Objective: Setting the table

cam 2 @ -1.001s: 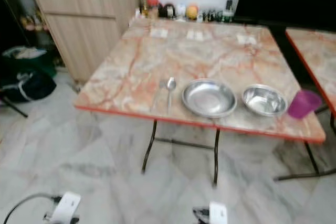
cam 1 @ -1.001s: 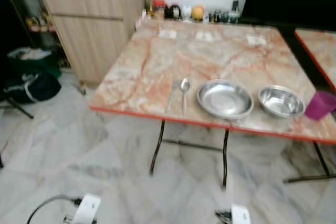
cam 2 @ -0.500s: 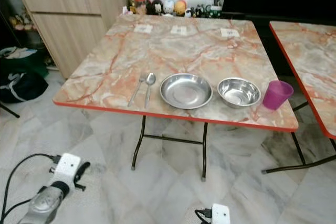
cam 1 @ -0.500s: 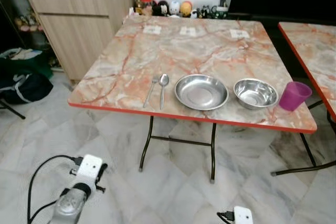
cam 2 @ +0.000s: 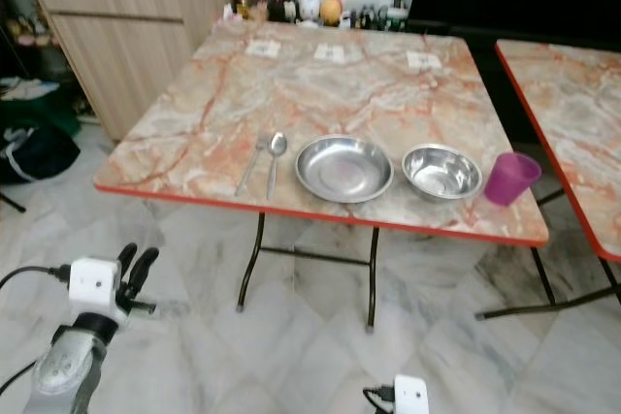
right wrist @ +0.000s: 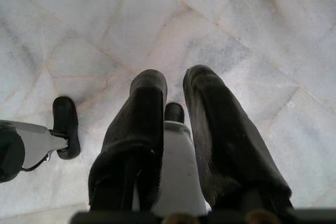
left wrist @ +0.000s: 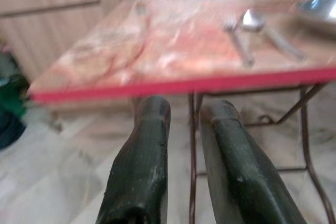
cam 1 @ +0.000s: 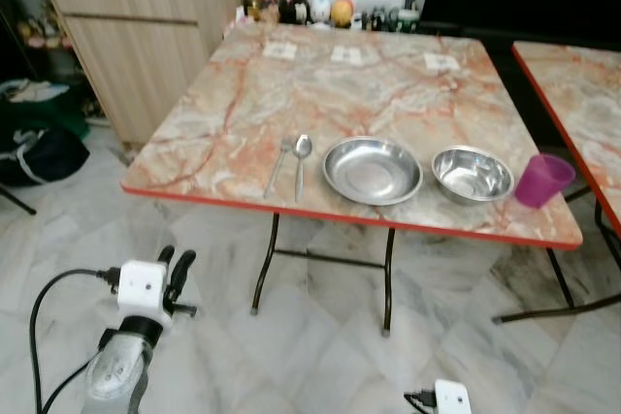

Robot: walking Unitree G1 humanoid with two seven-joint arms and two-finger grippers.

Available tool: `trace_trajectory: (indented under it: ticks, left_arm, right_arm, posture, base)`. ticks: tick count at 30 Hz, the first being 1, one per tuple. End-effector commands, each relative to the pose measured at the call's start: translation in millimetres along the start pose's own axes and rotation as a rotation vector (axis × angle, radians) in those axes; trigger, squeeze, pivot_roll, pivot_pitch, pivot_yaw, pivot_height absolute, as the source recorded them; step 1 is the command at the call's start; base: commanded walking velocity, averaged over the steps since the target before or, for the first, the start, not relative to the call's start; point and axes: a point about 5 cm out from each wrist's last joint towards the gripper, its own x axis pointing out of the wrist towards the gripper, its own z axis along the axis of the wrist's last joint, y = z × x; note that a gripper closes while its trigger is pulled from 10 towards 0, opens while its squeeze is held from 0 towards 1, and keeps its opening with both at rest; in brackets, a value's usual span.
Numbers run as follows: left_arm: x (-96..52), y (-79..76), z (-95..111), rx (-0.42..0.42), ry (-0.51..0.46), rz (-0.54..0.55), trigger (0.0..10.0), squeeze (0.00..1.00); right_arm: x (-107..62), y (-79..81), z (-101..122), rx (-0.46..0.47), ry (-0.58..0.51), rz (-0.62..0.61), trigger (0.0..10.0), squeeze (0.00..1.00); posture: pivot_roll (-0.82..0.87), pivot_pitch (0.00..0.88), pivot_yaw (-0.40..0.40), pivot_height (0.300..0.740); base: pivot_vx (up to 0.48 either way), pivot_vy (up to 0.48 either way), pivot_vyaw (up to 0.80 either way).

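While I look down at the marble-topped table (cam 1: 243,123), I see my left gripper (cam 1: 176,267) raised to about the height of the table top before the table's near left corner, its fingers (left wrist: 142,171) a narrow gap apart and holding nothing. Along the near edge, from left to right, lie a fork (cam 1: 278,164) just beside a spoon (cam 1: 302,162), then a plate (cam 1: 373,170), a bowl (cam 1: 473,174) and a purple cup (cam 1: 542,180). My right gripper (right wrist: 173,116) points down at the floor, fingers slightly parted and empty.
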Motion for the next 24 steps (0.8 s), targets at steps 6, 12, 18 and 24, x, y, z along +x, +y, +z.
trace_trajectory:
  ticks: [6, 12, 18, 24]
  left_arm:
    - [9.8, -12.8, 10.0, -0.024, 0.004, -0.062, 10.0, 0.00]
    - [10.8, -11.5, 16.4, -0.030, 0.002, -0.069, 10.0, 0.00]
    - [15.5, -12.9, 20.2, -0.032, -0.001, -0.081, 10.0, 0.00]
    - [17.3, -15.0, 22.8, -0.039, 0.002, -0.080, 10.0, 0.00]
  right_arm:
    - [-0.2, -0.8, -0.7, 0.031, -0.004, -0.017, 10.0, 0.00]
    - [0.0, 2.5, -1.3, 0.038, -0.009, -0.018, 10.0, 0.00]
    - [0.0, 3.3, -1.5, 0.043, -0.012, -0.021, 10.0, 0.00]
    - [0.0, 2.5, -1.0, 0.044, -0.012, -0.022, 10.0, 0.00]
  posture:
    - [0.21, 0.000, -0.044, 0.740]
    - [0.22, 0.000, -0.030, 0.740]
    - [0.22, 0.000, -0.027, 0.740]
    - [0.22, 0.000, -0.032, 0.740]
  base:
    - [0.264, 0.000, -0.12]
    - [0.286, 0.000, -0.49]
    - [0.289, 0.000, 0.00]
    - [0.293, 0.000, 0.00]
